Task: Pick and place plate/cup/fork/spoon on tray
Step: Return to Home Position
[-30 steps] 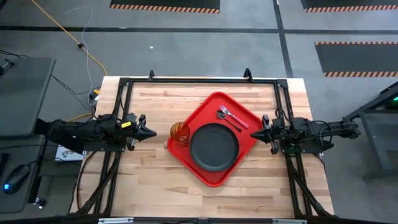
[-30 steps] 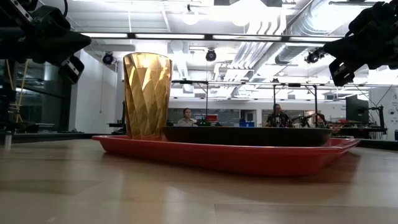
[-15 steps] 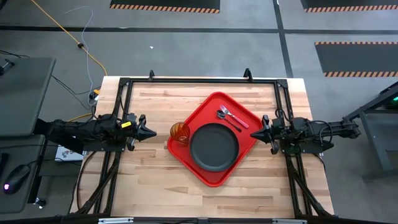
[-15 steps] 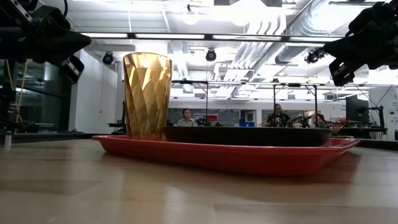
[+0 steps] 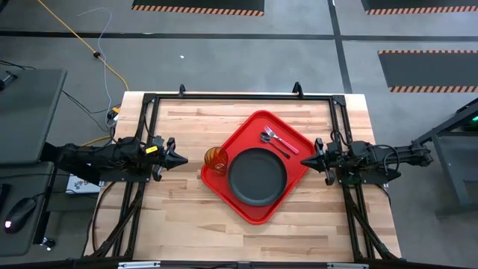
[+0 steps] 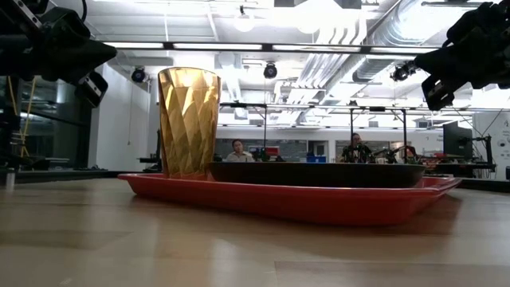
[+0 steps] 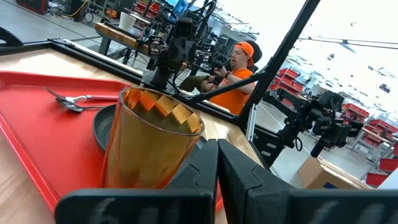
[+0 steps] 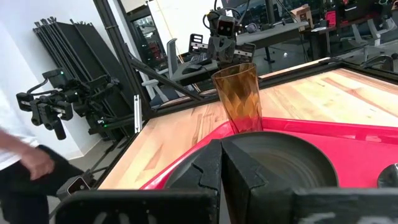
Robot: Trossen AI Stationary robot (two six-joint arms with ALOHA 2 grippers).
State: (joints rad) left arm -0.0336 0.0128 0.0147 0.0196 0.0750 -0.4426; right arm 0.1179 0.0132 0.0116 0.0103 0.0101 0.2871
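Note:
The red tray lies turned cornerwise at the table's middle. On it rest the dark plate, the amber cup upright at its left corner, and the fork and spoon side by side at its far corner. My left gripper hovers shut just left of the cup, fingers pointing toward the tray. My right gripper hovers shut at the tray's right corner, pointing left. In the low view the cup and plate stand on the tray.
Black frame rails run along the table's far, left and right edges. Bare wood lies near the front edge and at the far left. People sit in the room beyond the table.

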